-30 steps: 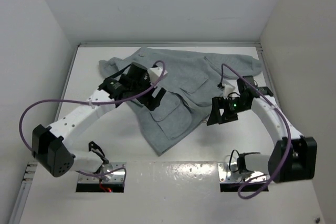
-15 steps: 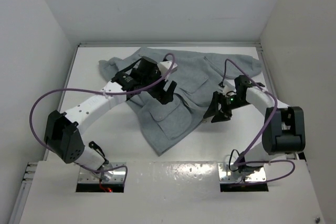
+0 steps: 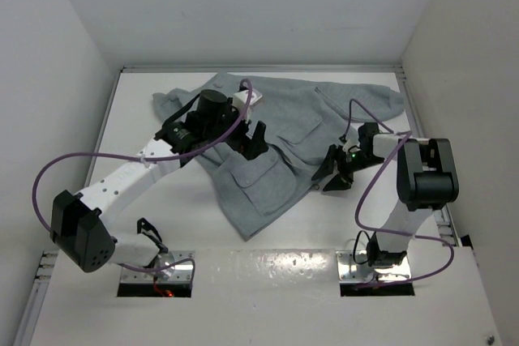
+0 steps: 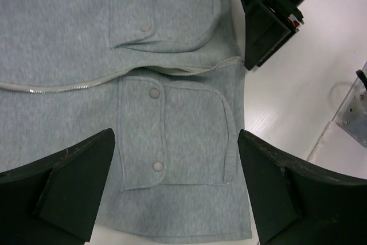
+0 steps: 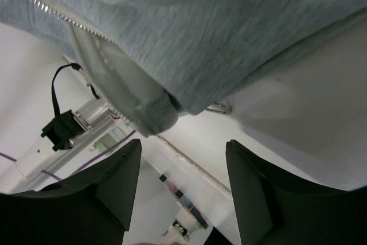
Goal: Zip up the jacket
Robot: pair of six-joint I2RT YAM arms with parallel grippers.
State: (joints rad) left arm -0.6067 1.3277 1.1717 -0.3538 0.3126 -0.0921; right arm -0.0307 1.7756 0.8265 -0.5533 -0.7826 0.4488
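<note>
The light grey jacket [image 3: 276, 131] lies spread on the far half of the table. In the left wrist view its zipper seam [image 4: 86, 82] runs between two flap pockets [image 4: 172, 136] and gapes open near the hem. My left gripper [image 3: 253, 143] hovers open and empty over the pockets [image 4: 175, 199]. My right gripper [image 3: 331, 176] is open and empty at the jacket's right hem, also seen in the left wrist view [image 4: 264, 21]. In the right wrist view [image 5: 183, 193] it sits just below the hem corner [image 5: 152, 113], which has zipper teeth [image 5: 57, 15] and a small metal ring [image 5: 219, 108].
White walls enclose the table on the left, back and right. Purple cables [image 3: 65, 168] loop off both arms. The arm bases and metal mounting plates [image 3: 154, 277] sit at the near edge. A sleeve [image 3: 174, 103] bunches at the jacket's far left.
My right arm has folded inward and its gripper has lowered at the jacket's hem. My left gripper has shifted slightly right and farther over the pockets.
</note>
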